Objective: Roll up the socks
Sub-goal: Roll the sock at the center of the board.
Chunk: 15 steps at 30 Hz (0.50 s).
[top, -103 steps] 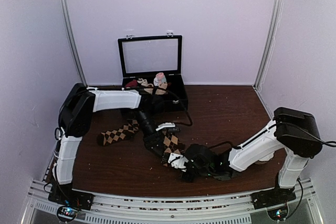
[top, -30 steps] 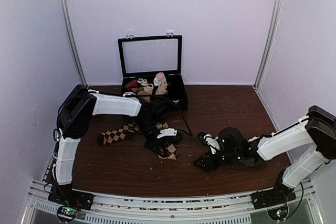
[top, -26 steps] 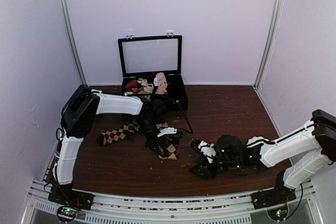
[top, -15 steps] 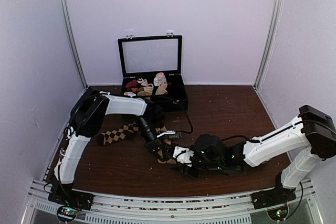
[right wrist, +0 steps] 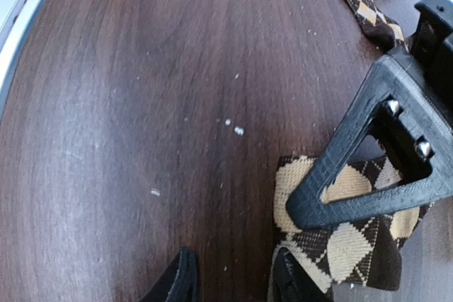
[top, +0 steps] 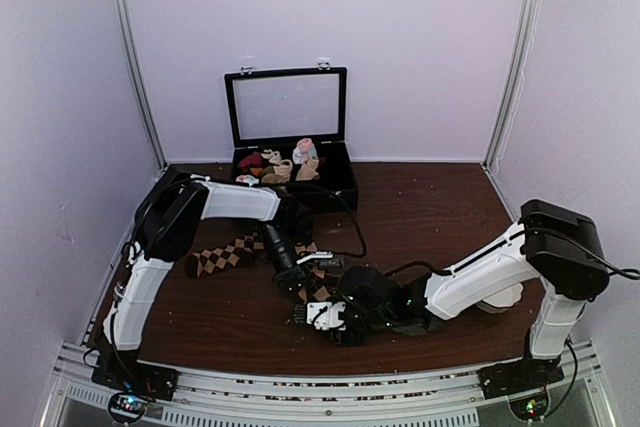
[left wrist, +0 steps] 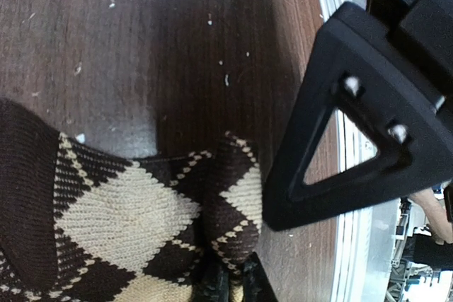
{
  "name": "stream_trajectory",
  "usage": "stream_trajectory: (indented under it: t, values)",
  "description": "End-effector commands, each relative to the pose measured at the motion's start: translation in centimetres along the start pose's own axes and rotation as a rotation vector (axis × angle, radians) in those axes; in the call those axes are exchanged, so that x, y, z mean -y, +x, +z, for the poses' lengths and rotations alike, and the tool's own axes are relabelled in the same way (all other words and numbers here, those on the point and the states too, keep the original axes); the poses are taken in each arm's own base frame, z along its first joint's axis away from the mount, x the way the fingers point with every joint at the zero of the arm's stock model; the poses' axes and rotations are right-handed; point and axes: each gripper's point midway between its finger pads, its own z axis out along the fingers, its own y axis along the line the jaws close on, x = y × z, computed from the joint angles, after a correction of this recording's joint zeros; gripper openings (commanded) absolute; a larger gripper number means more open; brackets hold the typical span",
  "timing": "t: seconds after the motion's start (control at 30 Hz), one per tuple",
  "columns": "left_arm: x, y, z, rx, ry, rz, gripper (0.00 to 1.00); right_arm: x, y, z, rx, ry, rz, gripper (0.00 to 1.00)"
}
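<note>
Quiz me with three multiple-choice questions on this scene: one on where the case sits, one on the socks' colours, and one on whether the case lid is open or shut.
1. Where is the case?
A. at the near edge
B. at the back of the table
C. on the right arm

2. The socks show:
A. blue stripes
B. plain white
C. brown and tan diamonds

3. The lid is:
A. open, standing upright
B. shut
C. taken off

Answers:
1 B, it sits at the far end in the top view.
2 C, the left wrist view shows the diamonds close up.
3 A, the rolls inside are in plain sight.
</note>
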Motion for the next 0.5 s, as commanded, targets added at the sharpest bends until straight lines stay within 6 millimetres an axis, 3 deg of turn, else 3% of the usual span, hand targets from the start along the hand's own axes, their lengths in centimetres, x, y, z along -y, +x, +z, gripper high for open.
stream_trajectory:
  t: [0.0, 0.13, 0.23, 0.47]
  values:
    - [-0.8, 1.7, 0.8, -0.069, -0.009, 0.001, 0.09, 0.1, 0.6, 0.9, -0.032, -0.011, -0.01, 0.34]
    - [-0.2, 1.3, 0.4, -0.053, -0.007, 0.032, 0.15, 0.0, 2.8, 1.7, -0.082, -0.02, 0.038, 0.27]
    - [0.4, 0.8, -0.1, -0.029, -0.026, 0.07, 0.28, 0.2, 3.9, 1.9, -0.086, -0.026, 0.099, 0.2]
    - [1.5, -0.7, -2.9, 0.064, -0.166, 0.19, 0.49, -0.5, 4.5, 1.4, -0.081, -0.156, 0.261, 0.01]
